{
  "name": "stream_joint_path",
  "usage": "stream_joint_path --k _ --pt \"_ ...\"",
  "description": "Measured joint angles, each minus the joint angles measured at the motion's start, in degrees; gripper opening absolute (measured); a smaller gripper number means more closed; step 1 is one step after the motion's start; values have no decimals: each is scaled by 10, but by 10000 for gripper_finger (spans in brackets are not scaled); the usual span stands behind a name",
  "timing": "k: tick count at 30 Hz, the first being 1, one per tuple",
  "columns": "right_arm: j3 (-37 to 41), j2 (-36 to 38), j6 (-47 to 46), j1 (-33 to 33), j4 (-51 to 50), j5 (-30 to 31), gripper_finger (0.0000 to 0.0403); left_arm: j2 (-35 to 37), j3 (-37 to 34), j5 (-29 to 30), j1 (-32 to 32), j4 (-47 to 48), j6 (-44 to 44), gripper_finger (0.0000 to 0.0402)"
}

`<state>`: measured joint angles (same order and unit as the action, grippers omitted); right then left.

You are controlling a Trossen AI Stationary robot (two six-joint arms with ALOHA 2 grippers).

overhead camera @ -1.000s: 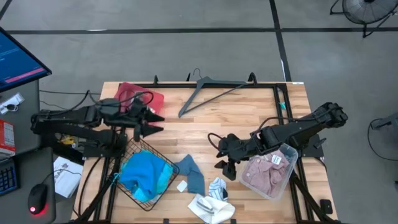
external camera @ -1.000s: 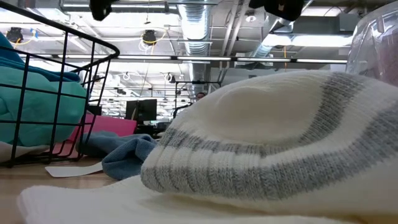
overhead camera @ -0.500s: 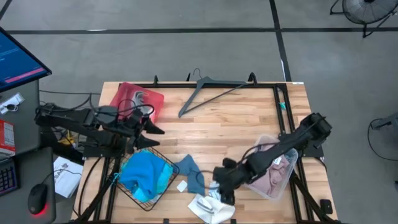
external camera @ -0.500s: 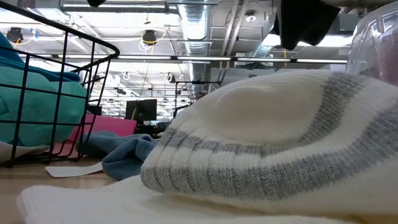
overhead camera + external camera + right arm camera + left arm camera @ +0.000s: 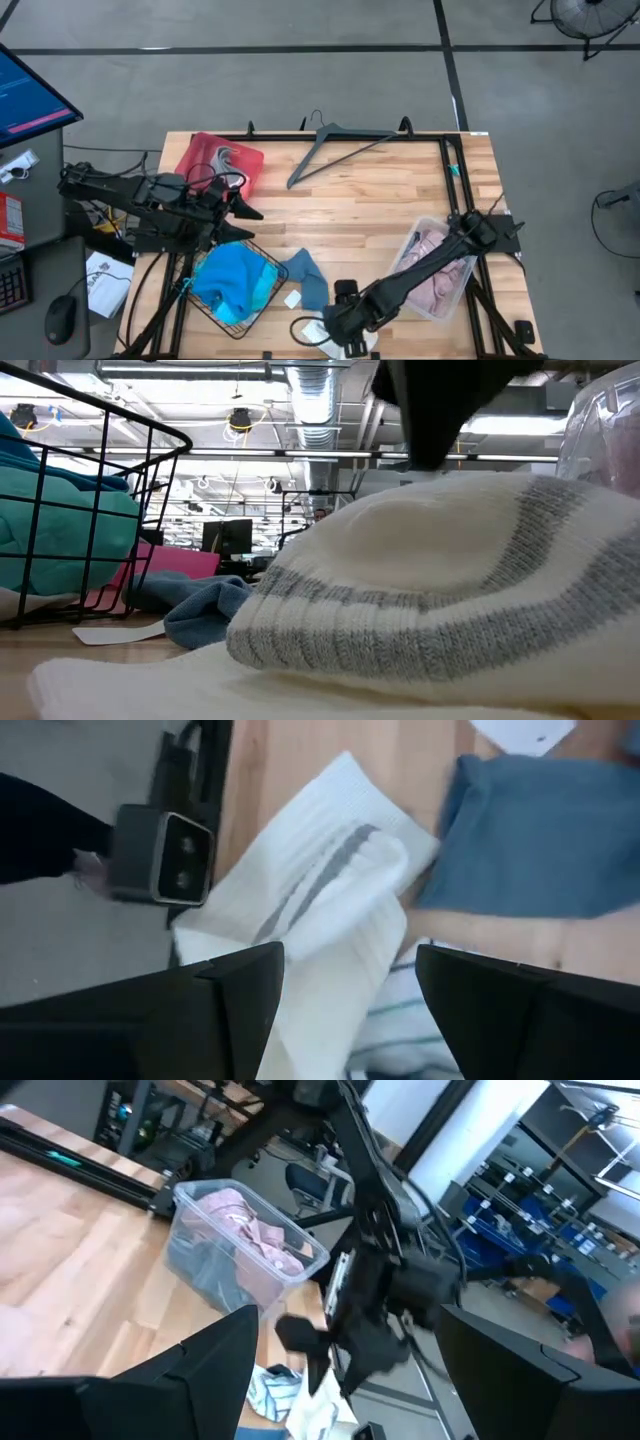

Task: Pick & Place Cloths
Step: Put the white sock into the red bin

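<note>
On your table (image 5: 370, 210): one wire basket (image 5: 262, 292), one clear bin (image 5: 452, 295), one red tray (image 5: 205, 155), one grey hanger (image 5: 335, 145), and two arms.

Right hand (image 5: 345, 322) half open, arm stretched low; left hand (image 5: 243, 200) parted, waiting.

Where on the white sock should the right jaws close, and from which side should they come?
Probably from straight above, onto the raised fold of the white sock. It lies bunched on the table there, so there is cloth to pinch. The right gripper hangs open above it.
</note>
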<state>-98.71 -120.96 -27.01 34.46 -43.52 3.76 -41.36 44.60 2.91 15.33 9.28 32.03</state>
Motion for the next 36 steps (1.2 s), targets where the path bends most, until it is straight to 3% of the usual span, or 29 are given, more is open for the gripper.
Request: stream_joint_path --k 6,11,13,17,22,27,36 --pt "-40 -76 -31 9 31 -9 225 0 0 30 0 -5 0 285" --pt "-76 -127 -119 12 -17 9 212 0 0 32 0 -7 17 285" --pt "-89 -139 -130 12 -35 12 176 0 0 32 0 -8 29 284" --pt "-104 -139 -135 20 -48 14 33 0 0 32 0 -9 44 275" --pt "-131 -97 -127 26 -56 37 8 0 0 33 0 -12 46 258" --pt "-160 -7 -92 11 -93 119 5 -23 0 32 0 -37 36 251" --pt "-162 124 -19 -69 -94 220 2 -84 0 12 0 -111 -82 270"
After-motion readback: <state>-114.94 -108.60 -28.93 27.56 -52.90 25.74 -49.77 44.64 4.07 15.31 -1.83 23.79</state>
